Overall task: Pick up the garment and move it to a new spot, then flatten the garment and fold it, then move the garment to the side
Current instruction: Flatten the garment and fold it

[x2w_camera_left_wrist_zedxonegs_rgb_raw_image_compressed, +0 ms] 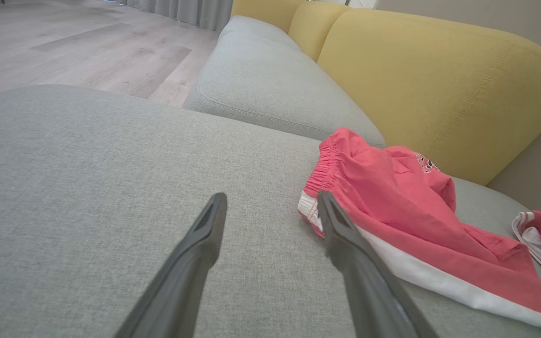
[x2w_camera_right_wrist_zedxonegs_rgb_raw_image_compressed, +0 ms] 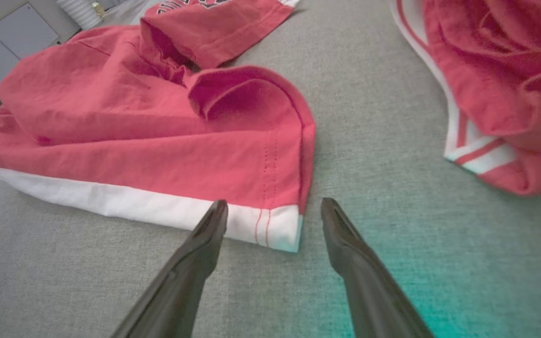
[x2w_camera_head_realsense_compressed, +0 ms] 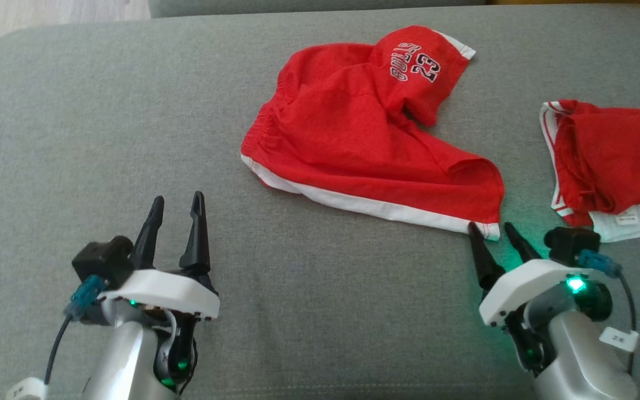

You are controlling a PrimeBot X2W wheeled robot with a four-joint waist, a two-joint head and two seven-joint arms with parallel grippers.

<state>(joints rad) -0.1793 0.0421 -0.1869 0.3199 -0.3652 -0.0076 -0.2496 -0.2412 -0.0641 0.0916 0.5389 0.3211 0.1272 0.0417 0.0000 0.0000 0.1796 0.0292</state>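
The garment [x2w_camera_head_realsense_compressed: 353, 133] is a pair of red shorts with a white hem, lying crumpled on the grey cushion, one leg flipped over to show "BULLS 23". It also lies in the left wrist view [x2w_camera_left_wrist_zedxonegs_rgb_raw_image_compressed: 406, 220] and the right wrist view [x2w_camera_right_wrist_zedxonegs_rgb_raw_image_compressed: 134, 141]. My right gripper [x2w_camera_head_realsense_compressed: 492, 230] stands open, its fingertips at the shorts' near right hem corner [x2w_camera_right_wrist_zedxonegs_rgb_raw_image_compressed: 275, 230], with the fabric between them. Open and holding nothing, my left gripper [x2w_camera_head_realsense_compressed: 177, 203] hovers over bare cushion to the left of the shorts [x2w_camera_left_wrist_zedxonegs_rgb_raw_image_compressed: 273, 202].
A second red and white garment [x2w_camera_head_realsense_compressed: 609, 166] lies bunched at the right edge, close to my right gripper. The grey cushion [x2w_camera_head_realsense_compressed: 75, 139] spreads wide to the left. Yellow backrests [x2w_camera_left_wrist_zedxonegs_rgb_raw_image_compressed: 439, 70] rise behind, and wooden floor [x2w_camera_left_wrist_zedxonegs_rgb_raw_image_compressed: 64, 42] lies beyond the cushion's far edge.
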